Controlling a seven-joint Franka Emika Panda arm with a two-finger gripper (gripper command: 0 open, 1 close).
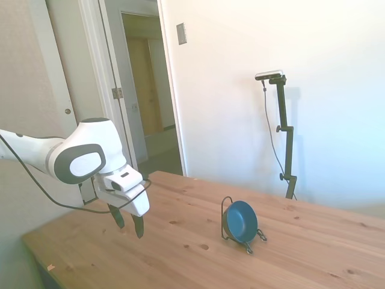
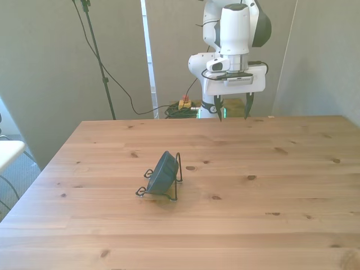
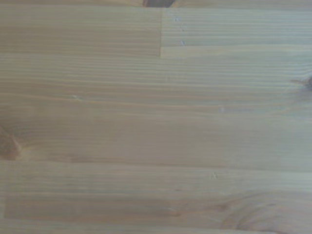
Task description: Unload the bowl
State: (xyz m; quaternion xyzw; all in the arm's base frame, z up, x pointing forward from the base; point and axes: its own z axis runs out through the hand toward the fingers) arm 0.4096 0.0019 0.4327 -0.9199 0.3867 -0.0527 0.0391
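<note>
A: Bowl (image 2: 163, 172) stands on edge in the wire stand (image 2: 175, 180), mid-table, propped to stay upright.

B: Gripper (image 2: 232, 109)?

A: Fingers apart, empty, hovering well short, likely readying its approach.

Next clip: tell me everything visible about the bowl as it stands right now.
The bowl is small, round, dark teal-blue and glossy, with a smooth, empty inside. It stands on edge, tilted, propped in a thin black wire stand on the wooden table. In the side view its open face shows; in the front view its rounded back shows. Only the stand's wires touch it. The gripper is open and well apart from it, at the table's far edge.
</note>
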